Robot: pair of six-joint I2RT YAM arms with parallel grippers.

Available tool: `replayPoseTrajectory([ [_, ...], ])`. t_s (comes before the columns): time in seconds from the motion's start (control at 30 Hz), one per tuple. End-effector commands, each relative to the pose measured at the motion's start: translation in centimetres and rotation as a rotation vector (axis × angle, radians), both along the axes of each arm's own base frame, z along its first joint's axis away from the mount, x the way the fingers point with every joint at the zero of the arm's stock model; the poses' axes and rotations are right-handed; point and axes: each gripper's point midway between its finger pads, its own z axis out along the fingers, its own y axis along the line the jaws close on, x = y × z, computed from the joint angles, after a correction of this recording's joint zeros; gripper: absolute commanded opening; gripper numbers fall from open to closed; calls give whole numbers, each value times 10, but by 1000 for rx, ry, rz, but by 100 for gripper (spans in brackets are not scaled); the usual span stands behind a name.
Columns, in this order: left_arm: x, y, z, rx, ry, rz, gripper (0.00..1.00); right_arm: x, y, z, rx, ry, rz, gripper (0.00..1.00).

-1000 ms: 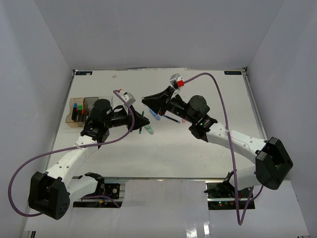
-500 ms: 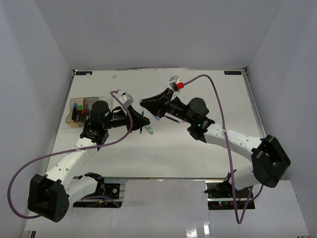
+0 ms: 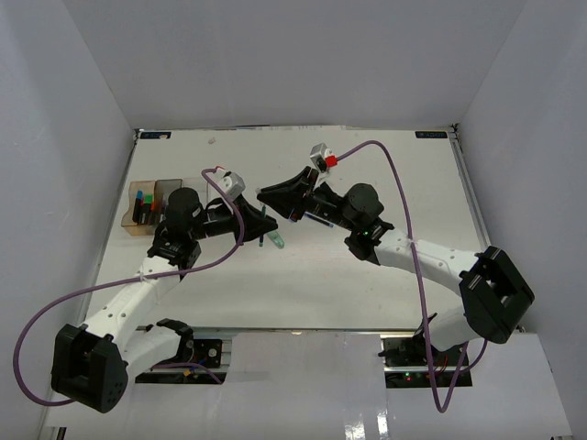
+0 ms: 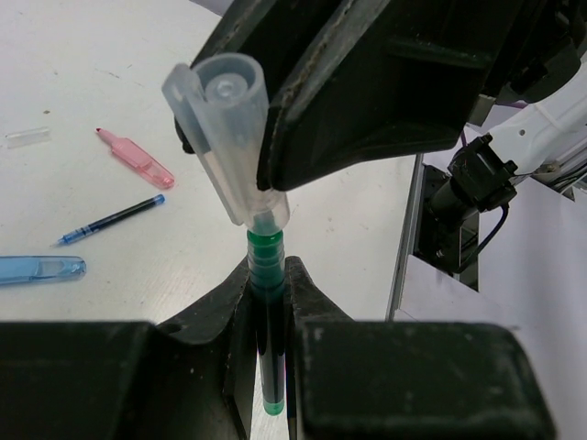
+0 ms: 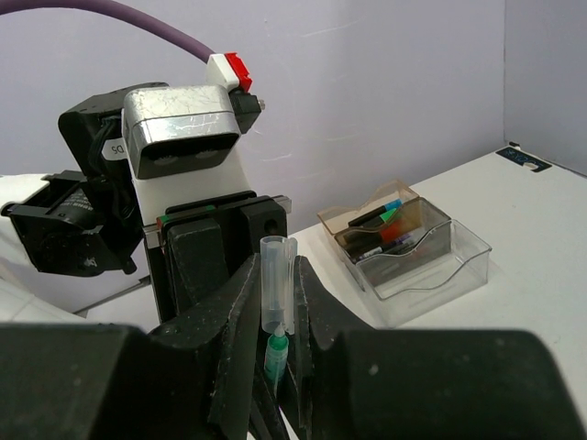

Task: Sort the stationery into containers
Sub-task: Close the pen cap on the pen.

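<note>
- green pen (image 4: 267,275): upright, its top just inside a tilted clear cap (image 4: 225,128)
- pink marker (image 4: 138,161), thin blue pen (image 4: 112,219), pale blue piece (image 4: 41,269): lying flat, apart
- three joined boxes (image 5: 431,266): the amber one holds capped markers

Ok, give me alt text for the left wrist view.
The left end effector clamps a green pen, while the right end effector, reaching in from the top of the frame, grips the clear cap on the pen's far end. Behind them on the white table lie a pink piece, a thin blue pen and a blue translucent piece.
</note>
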Motion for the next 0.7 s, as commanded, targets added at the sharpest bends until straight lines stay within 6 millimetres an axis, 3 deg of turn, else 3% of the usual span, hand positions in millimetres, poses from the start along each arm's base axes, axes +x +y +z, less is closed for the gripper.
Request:
replayPoseTrajectory([
  [0.0,-5,0,7,-16,-27,-18,20,-6,-2,19,53,-53,8,12],
  [0.67,-8,2,17,-59,-67,2,20,-9,-5,9,60,-44,9,15],
])
